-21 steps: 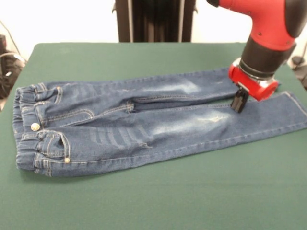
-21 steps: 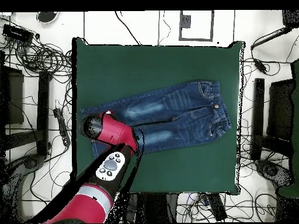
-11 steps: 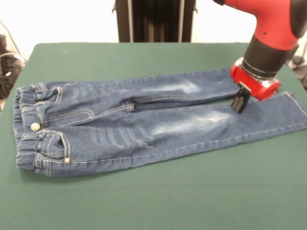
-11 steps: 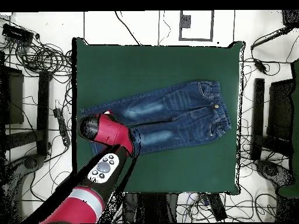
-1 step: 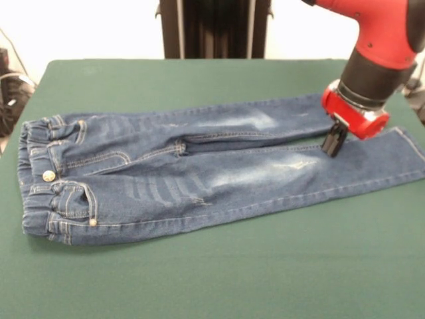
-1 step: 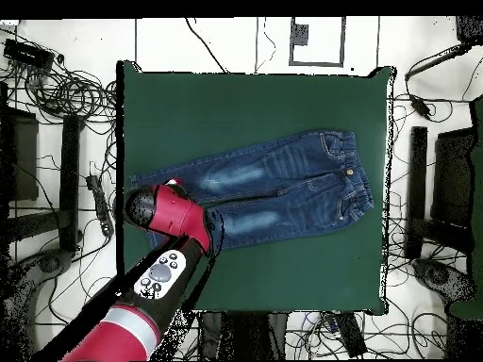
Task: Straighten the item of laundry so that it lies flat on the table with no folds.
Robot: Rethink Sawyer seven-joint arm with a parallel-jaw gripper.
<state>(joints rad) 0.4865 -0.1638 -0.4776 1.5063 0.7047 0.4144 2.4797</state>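
Note:
The item of laundry (image 5: pixel 199 173), small blue jeans with faded thigh patches, lies spread on the green table (image 5: pixel 199 80). Its waistband is at the left and its two legs run side by side to the right in the front view. My gripper (image 5: pixel 332 144) hangs over the lower legs near the slit between them, with its black fingers shut together and the tips at the denim's surface. No cloth is lifted. In the overhead view the jeans (image 6: pixel 283 184) stretch from right to left, and the red wrist (image 6: pixel 165 209) covers the hem ends and hides the gripper.
Green cloth surrounds the jeans on all sides in the overhead view (image 6: pixel 245 104). Cables and dark stands lie on the floor around the table (image 6: pixel 57 94).
The gripper has hardly moved. The jeans lie as they did before.

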